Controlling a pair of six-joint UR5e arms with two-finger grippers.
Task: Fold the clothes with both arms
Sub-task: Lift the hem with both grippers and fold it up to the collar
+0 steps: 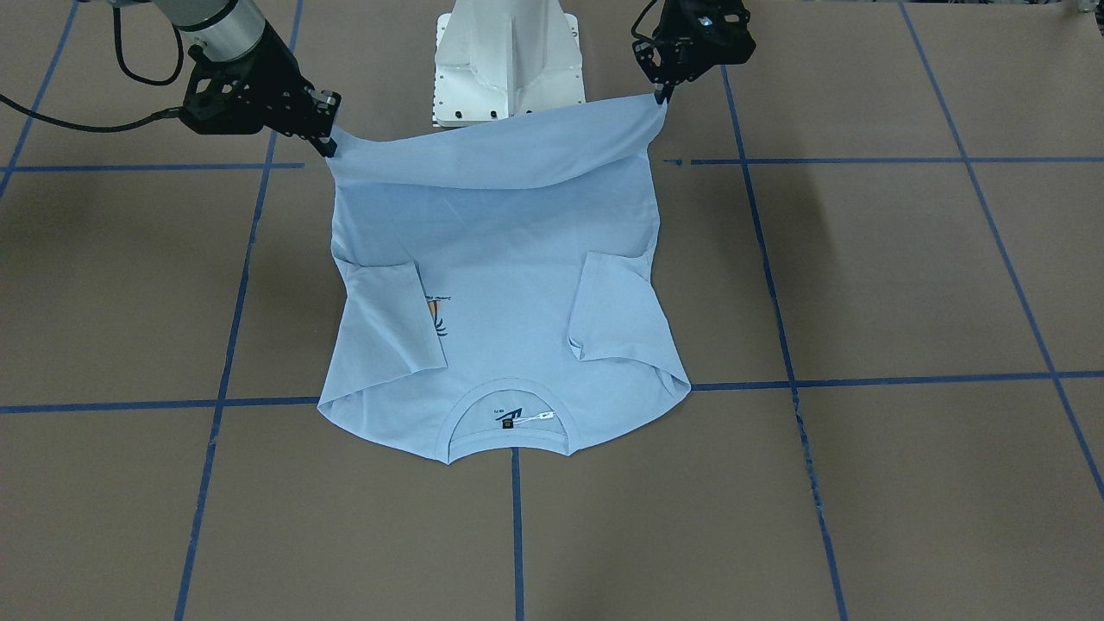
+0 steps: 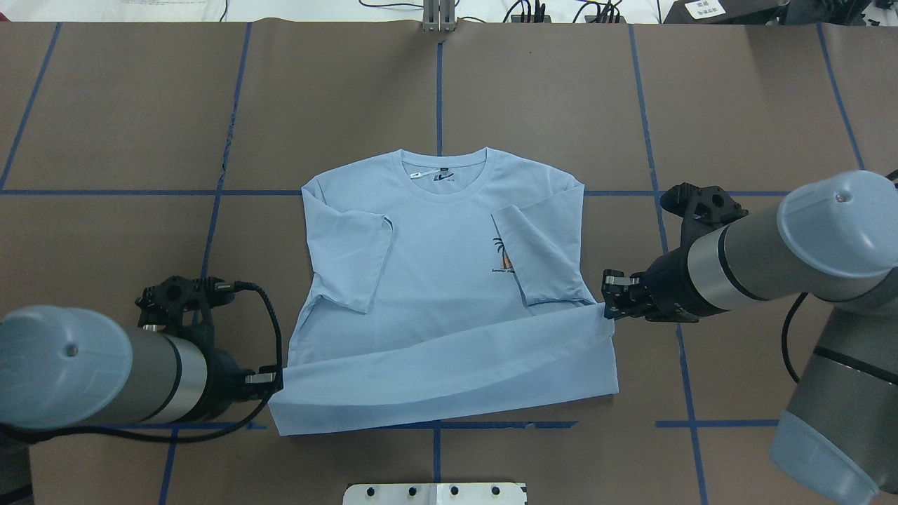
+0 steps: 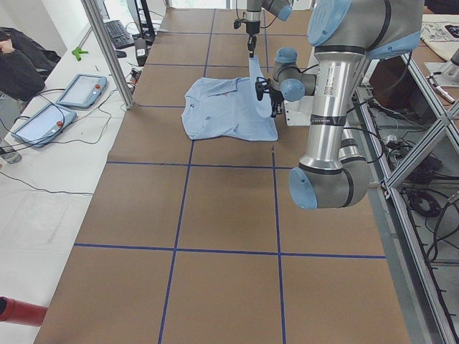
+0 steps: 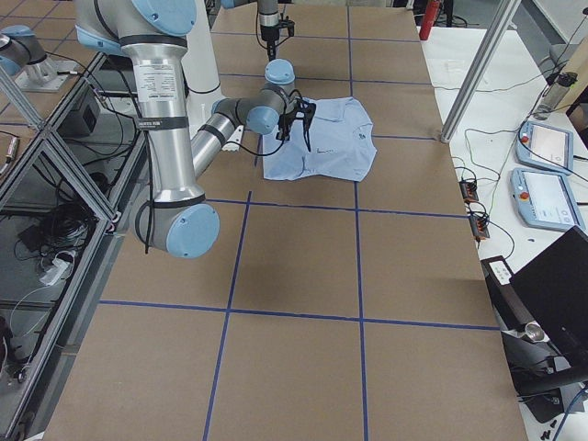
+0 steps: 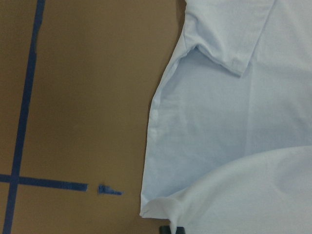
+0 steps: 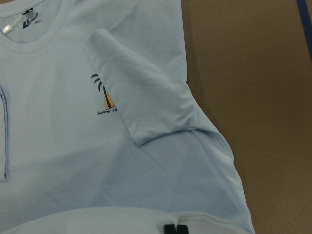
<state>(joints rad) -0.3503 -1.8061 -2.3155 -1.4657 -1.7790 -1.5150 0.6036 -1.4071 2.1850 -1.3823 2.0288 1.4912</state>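
The light blue T-shirt (image 2: 435,280) lies chest up on the brown table, collar away from the robot. Both sleeves are folded inward. The right one partly covers the palm print (image 2: 501,256). My left gripper (image 2: 272,379) is shut on the left corner of the bottom hem. My right gripper (image 2: 607,303) is shut on the right corner. The hem is lifted off the table and curls over the shirt's lower part. In the front-facing view the left gripper (image 1: 662,93) and the right gripper (image 1: 329,147) hold the raised hem (image 1: 500,142) stretched between them.
The white pedestal base (image 1: 509,60) stands just behind the hem. Blue tape lines (image 2: 438,91) cross the brown table. Beyond the table's far side are an aluminium post (image 3: 107,50) and control tablets (image 3: 82,89).
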